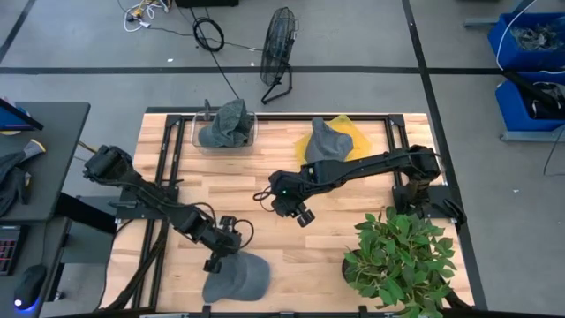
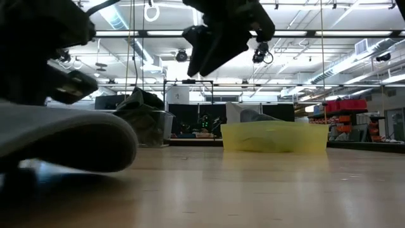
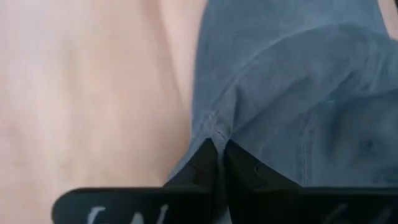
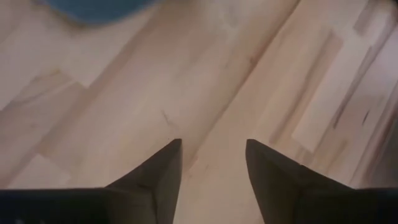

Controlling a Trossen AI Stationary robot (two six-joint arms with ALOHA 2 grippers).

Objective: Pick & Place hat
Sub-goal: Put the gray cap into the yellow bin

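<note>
A blue-grey cap [image 1: 238, 278] lies at the table's near edge, left of the middle; in the low view the cap [image 2: 63, 136] fills the left foreground. My left gripper [image 1: 214, 259] is at the cap's left edge, shut on it, and is seen in its wrist view [image 3: 221, 152]. My right gripper [image 1: 303, 215] hovers open over bare wood near the table's middle, touching nothing; its wrist view [image 4: 211, 155] shows a bit of the cap [image 4: 93, 9] beyond it. My left gripper pinches the cap's edge [image 3: 214, 124] between its two shut fingers, at a seam where the cloth puckers. The fingers come slanting down from the table's left and far side. Whether the cap rests fully on the table or is partly raised, I cannot tell.
A clear bin [image 1: 225, 132] at the far edge holds a grey cap. Right of it, a yellow bin [image 1: 340, 141] holds another. A potted plant [image 1: 402, 261] stands at the near right corner. Bare wood [image 1: 291, 256] lies between cap and plant.
</note>
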